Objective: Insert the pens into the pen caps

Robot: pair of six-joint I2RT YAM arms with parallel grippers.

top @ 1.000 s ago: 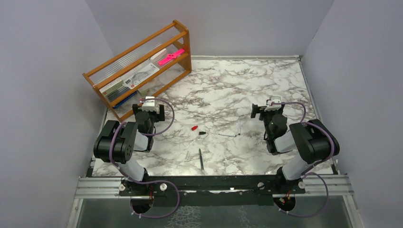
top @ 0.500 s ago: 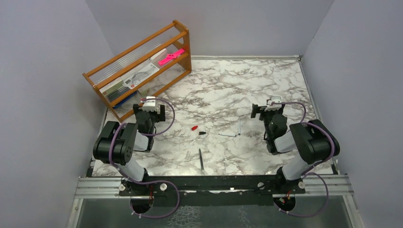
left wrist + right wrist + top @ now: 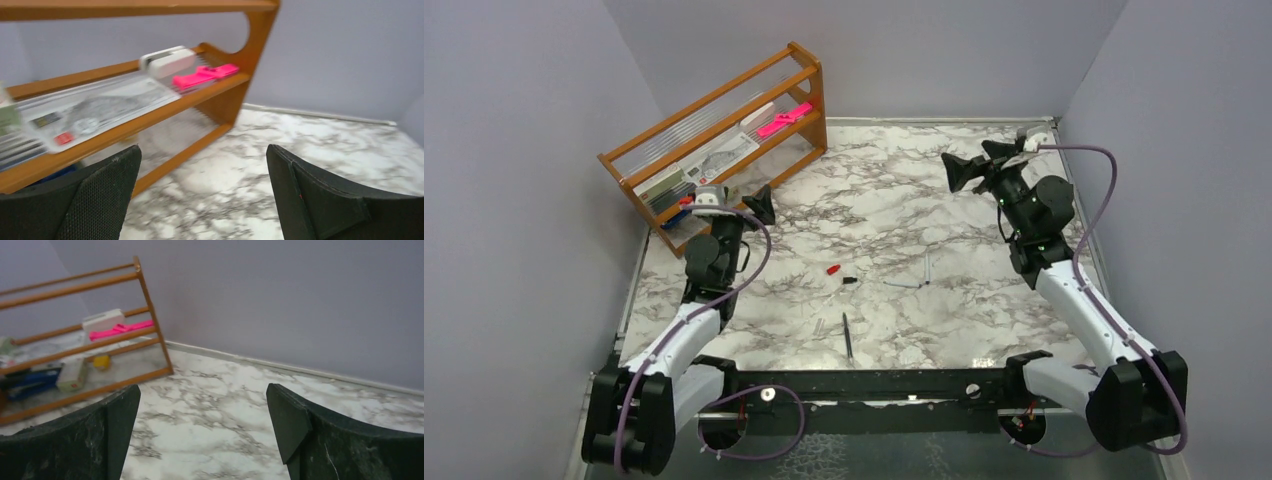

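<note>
Holding both arms stretched out toward 12 o'clock, I have nothing in either gripper. My left gripper [image 3: 202,150] has its jaws wide apart and faces the wooden rack [image 3: 255,40] in the 10 o'clock corner. A flat pink object [image 3: 205,76] lies on a shelf there, and it is no part of my job. My right gripper [image 3: 202,390] is spread just as wide up near 1 o'clock, looking across the marble surface [image 3: 225,385] at that same rack. Neither wrist view shows a pen or a cap, so I go by the overhead view.

There the work lies between my arms, toward 6 o'clock from the middle of the surface. The red cap [image 3: 833,269] and the black cap [image 3: 850,281] sit close together, and neither is on a pen. A clear pen [image 3: 829,297] lies just at 7 o'clock of them. The black pen [image 3: 847,335] lies nearer my bases, running roughly 12 to 6. Two white pens are at 3 o'clock of the caps, one [image 3: 926,268] lengthwise and one [image 3: 904,284] crosswise, their ends nearly meeting. A pale stub [image 3: 820,327] beside the black pen may be the clear cap, but it is too small to be sure.

I judge that no pen is capped yet. The open jaws suit what comes next, since everything lies flat and slim and my fingers must straddle it from above. My left gripper is nearer the caps and my right nearer the white pens, so one could take a cap and the other a pen. A cap that small could easily skid away under a fingertip.
</note>
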